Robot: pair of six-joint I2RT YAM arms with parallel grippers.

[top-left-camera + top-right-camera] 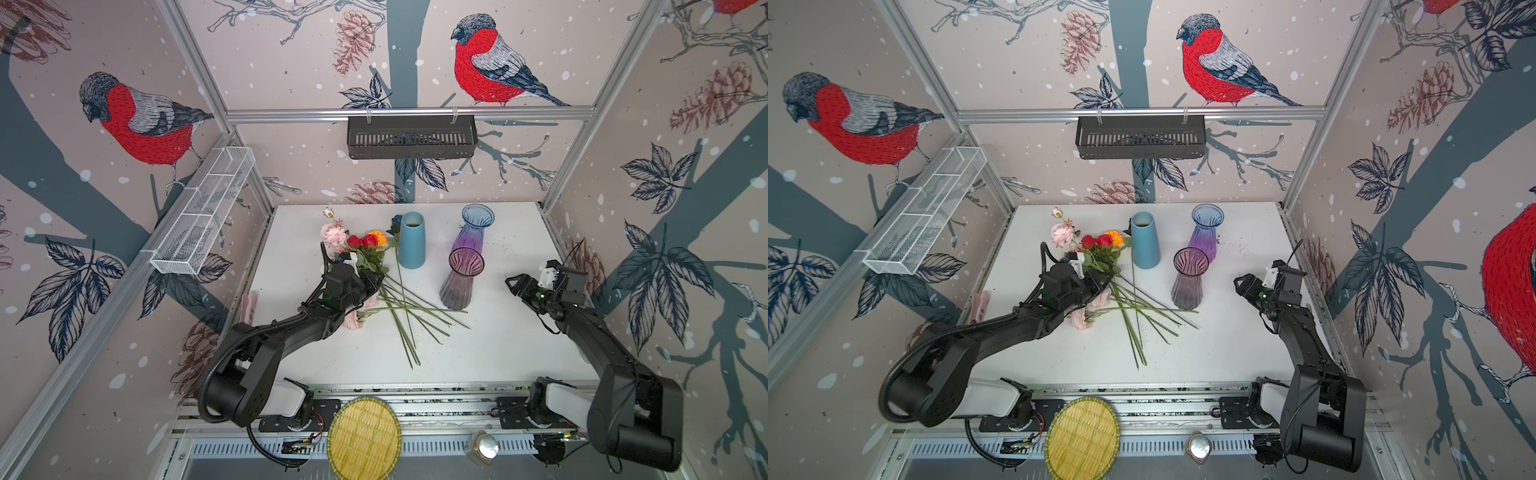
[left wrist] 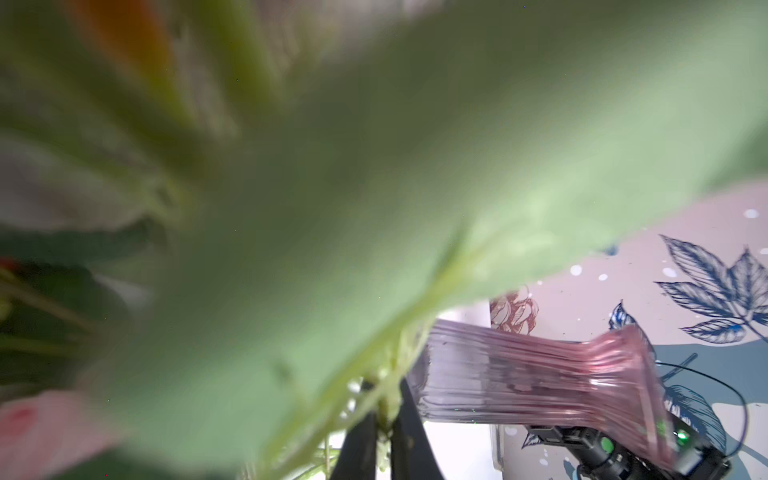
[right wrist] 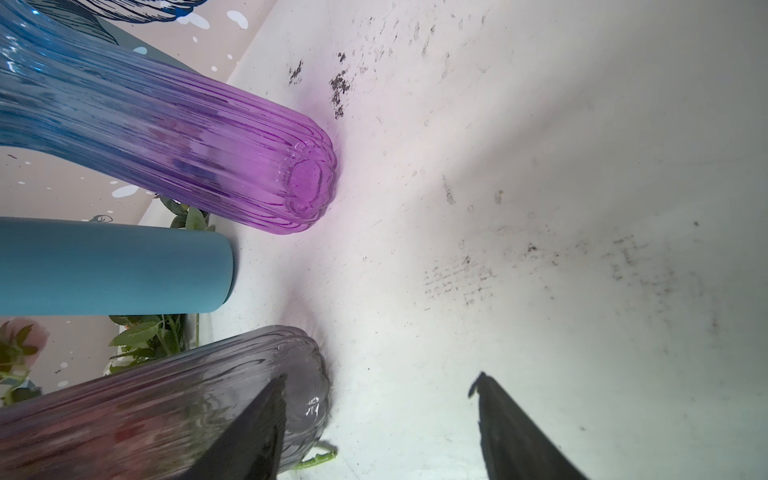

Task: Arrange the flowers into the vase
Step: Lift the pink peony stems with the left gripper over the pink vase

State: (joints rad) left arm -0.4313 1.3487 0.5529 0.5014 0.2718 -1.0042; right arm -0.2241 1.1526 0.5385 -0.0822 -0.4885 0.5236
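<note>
Left of centre, clamps a stem (image 2: 386,409) among the flowers (image 1: 371,253) with the left gripper (image 2: 388,430), stems trailing toward five o'clock; finds the smoky vase (image 1: 460,282) at three o'clock, nearer the right gripper (image 1: 513,283), jaws apart.

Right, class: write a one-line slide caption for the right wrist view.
Open right gripper near the grey vase, purple vase and teal vase beyond.

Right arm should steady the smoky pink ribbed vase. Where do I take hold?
Best at the narrow waist of the smoky pink ribbed vase, under its flared rim, coming level from where the right gripper is. The vase stands upright; flower stems lie by its base opposite.
</note>
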